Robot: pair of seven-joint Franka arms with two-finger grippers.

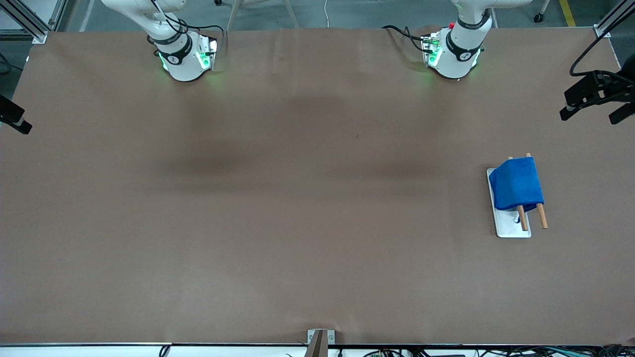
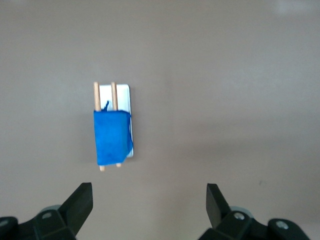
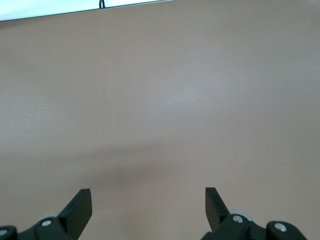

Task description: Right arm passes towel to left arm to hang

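Observation:
The bright blue towel (image 1: 517,183) hangs draped over two wooden rods of a rack with a white base (image 1: 511,225), toward the left arm's end of the table. It also shows in the left wrist view (image 2: 112,137), on the rack base (image 2: 122,92). My left gripper (image 2: 149,199) is open and empty, high above the table, apart from the towel. My right gripper (image 3: 148,202) is open and empty over bare brown table. My left hand shows in the front view, as do the arm bases along the top.
A brown cover (image 1: 297,198) spans the whole table. A black gripper juts in at the left arm's end, another (image 1: 15,119) black part at the right arm's end. A small bracket (image 1: 320,342) sits at the edge nearest the front camera.

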